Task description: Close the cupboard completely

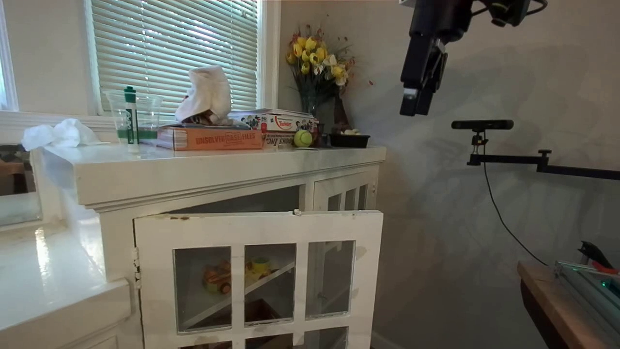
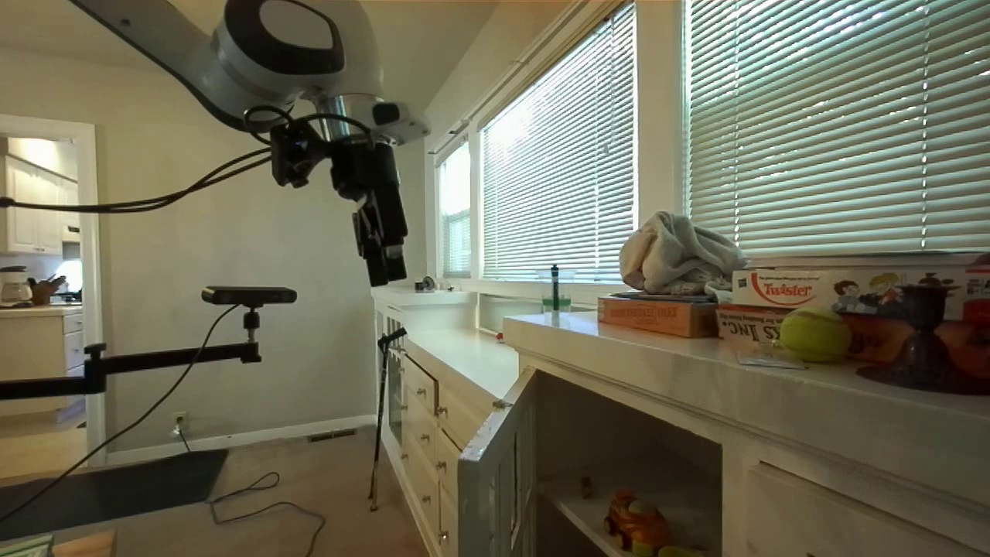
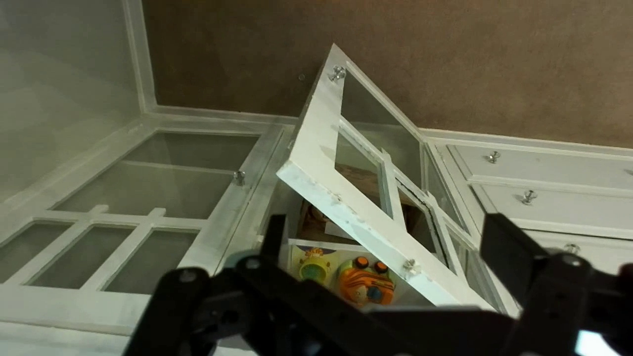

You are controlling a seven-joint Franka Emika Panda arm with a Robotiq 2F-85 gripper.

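A white cupboard (image 1: pixel 232 167) stands beneath a window (image 1: pixel 177 48), its closing unfinished. A robot arm (image 2: pixel 309 70) hangs at height, clear of the woodwork in both exterior views. The open door (image 1: pixel 271 228) juts well out from the frame (image 1: pixel 118 242), hinged beside the drawers (image 3: pixel 554 170), while its neighbour (image 3: pixel 148 222) appears in line with the front. By this evidence one panel remains to be swung home, and contact with it is not yet made.

The gripper (image 2: pixel 387 272) hangs higher than the cupboard's top (image 2: pixel 576 323), its fingers (image 3: pixel 507 247) spread and holding nothing, as the wrist view shows. Open air separates it from the door. A push would likely need to land on the outer face near the free edge, coming down on the drawer side before sweeping toward the frame. Room there looks ample; the tighter limit is the overhanging lip (image 2: pixel 735 391), which could catch the fingers if they follow the panel in too high.

A box marked "Unsolved Case Files" (image 1: pixel 218 139) rests on the top, above the door's path. Inside, an orange toy (image 3: pixel 366 284) sits on a shelf (image 2: pixel 574 520), its clearance behind the door line hard to judge. Smallest, a knob (image 3: pixel 338 73) marks the free side, and a catch-like fitting (image 3: pixel 410 267) on the upper edge may call for a firm final press.
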